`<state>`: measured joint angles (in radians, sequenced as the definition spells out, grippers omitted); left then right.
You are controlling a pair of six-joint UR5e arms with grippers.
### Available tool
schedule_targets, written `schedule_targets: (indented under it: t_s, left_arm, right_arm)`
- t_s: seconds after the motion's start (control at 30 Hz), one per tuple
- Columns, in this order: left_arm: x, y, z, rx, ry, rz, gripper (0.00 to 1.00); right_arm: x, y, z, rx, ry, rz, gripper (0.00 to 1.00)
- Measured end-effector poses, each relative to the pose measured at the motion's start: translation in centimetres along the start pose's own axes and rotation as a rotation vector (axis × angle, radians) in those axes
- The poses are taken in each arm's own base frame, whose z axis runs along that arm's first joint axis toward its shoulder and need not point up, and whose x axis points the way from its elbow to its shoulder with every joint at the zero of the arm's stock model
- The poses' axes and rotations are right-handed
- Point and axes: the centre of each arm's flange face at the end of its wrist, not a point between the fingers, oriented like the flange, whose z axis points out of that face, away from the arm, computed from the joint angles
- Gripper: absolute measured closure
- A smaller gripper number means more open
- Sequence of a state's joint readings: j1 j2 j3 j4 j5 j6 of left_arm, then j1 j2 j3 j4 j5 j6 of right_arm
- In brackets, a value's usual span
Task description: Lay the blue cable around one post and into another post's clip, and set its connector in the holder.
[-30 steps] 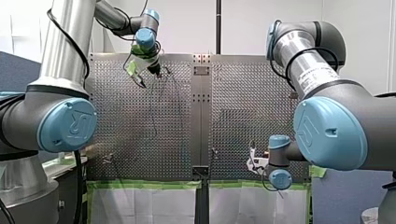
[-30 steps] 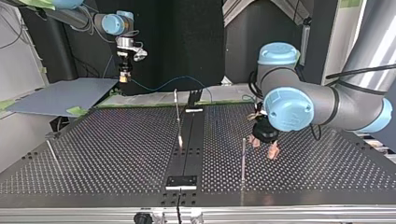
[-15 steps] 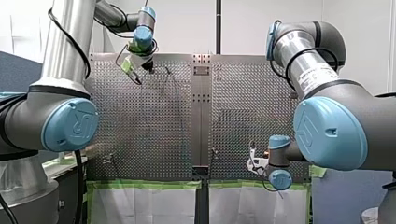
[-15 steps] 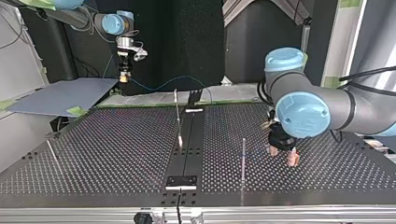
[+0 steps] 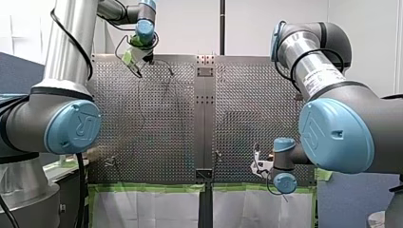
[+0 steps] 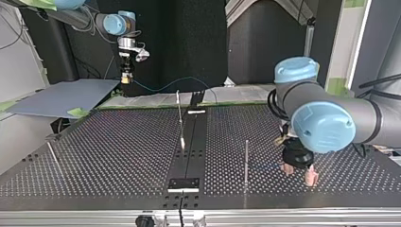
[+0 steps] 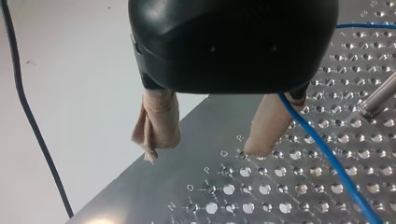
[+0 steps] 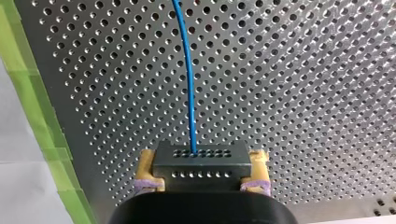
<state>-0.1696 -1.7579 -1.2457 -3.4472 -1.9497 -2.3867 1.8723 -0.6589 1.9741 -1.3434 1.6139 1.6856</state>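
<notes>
Clearly, the two big silver arms with pale blue joint caps share the work. My left arm reaches low over the tabletop at the top view's right. My right arm hangs higher, near the far edge at that view's left, I think to hold the cable's end up. The left hand, black with two beige padded fingers, is spread and grips nothing. The thin blue cable passes close by one finger, on its outer side. This hand is moving away from the thin upright metal post near it. Whether the cable already touches this post, I cannot tell. The right hand pinches the black rectangular connector with rows of small holes between its yellow pads. The cable goes out forward from it, so the connector is not yet set down anywhere.

Around is a room with a white wall and a black backdrop. The tabletop is a metal plate full of small holes, with green tape along its edge.
</notes>
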Motion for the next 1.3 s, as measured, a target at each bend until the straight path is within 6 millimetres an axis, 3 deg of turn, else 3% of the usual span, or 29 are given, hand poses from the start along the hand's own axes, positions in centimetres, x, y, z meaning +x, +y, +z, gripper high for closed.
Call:
schedule_targets:
  t_s: [0.13, 0.37, 0.63, 0.87, 1.3]
  left_arm:
    - [0.6, -0.1, 1.1, -0.005, 0.015, 0.017, 0.00]
    - [3.5, 0.6, 3.6, -0.006, 0.075, 0.037, 0.00]
    - [4.8, 1.3, 4.6, -0.028, 0.089, 0.033, 0.00]
    - [6.2, 1.0, 4.3, -0.008, 0.153, -0.026, 0.00]
    - [6.8, 0.6, 4.1, 0.017, 0.213, -0.106, 0.00]
  right_arm:
    - [0.0, 0.0, 0.0, 0.000, 0.001, 0.000, 1.00]
    - [0.0, 0.0, 0.0, 0.001, 0.001, 0.000, 1.00]
    - [-0.1, 0.0, -0.1, 0.001, -0.001, 0.000, 1.00]
    - [-0.3, 0.0, -0.1, 0.000, -0.003, -0.001, 1.00]
    - [-0.3, 0.0, -0.1, 0.001, -0.007, 0.000, 1.00]
